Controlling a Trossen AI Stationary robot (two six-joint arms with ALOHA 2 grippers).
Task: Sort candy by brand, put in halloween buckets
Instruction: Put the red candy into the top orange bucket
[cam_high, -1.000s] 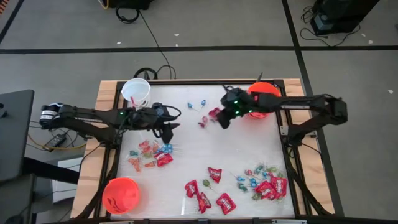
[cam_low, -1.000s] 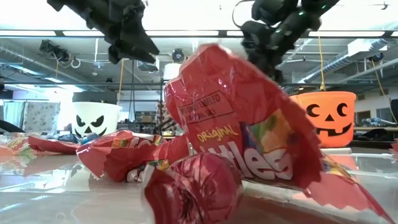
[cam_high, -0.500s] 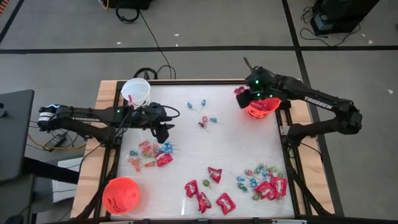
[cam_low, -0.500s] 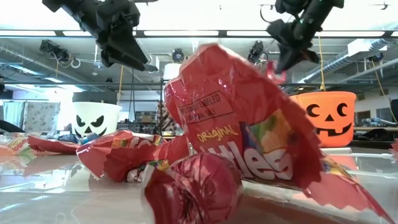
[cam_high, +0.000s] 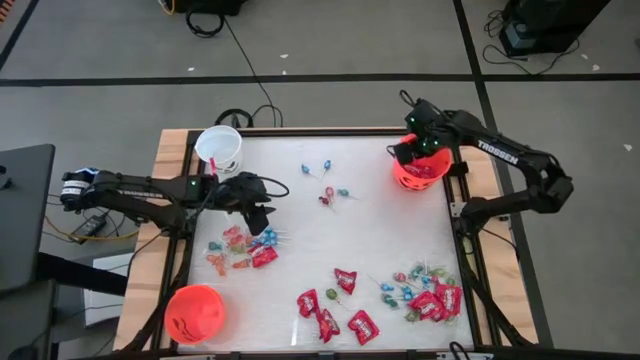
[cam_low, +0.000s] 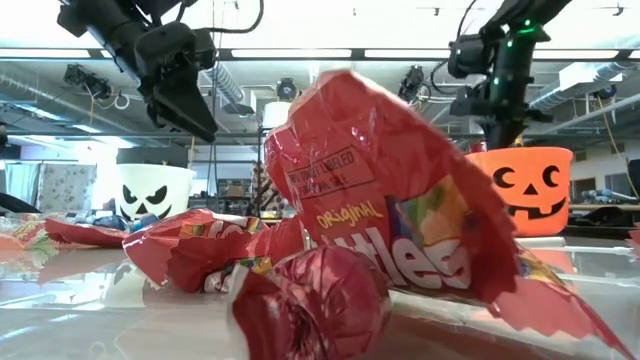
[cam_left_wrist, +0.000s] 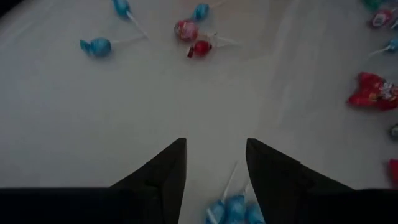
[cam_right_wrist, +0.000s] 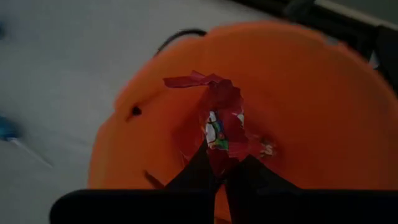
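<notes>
My right gripper (cam_high: 414, 152) is shut on a red candy packet (cam_right_wrist: 221, 124) and hangs over the orange halloween bucket (cam_high: 423, 170) at the table's far right. My left gripper (cam_high: 262, 214) is open, tilted down above the left cluster of candy (cam_high: 243, 247), with blue lollipops (cam_left_wrist: 229, 209) just below its fingertips; it touches nothing. A white bucket (cam_high: 219, 147) stands at the far left and a second orange bucket (cam_high: 194, 312) at the near left. More red packets (cam_high: 335, 315) lie near the front edge. My right gripper pinches one end of the crumpled red packet (cam_right_wrist: 219, 148) between its two fingertips, coming from above and pointing steeply down. The rest of the packet sticks out beyond the fingers, lifted clear over the orange bucket's open mouth (cam_right_wrist: 311, 93).
A few lollipops (cam_high: 325, 180) lie scattered at the far middle, and a mixed pile of candy (cam_high: 428, 295) sits at the near right. In the low view a red packet (cam_low: 390, 220) fills the foreground. The table's middle is bare white surface (cam_high: 350, 235).
My right gripper has carried the red packet from over the far middle of the table toward the far right, ending above the orange bucket, and has tipped to point more steeply down. My left gripper has sunk a little toward the left candy cluster, staying open.
</notes>
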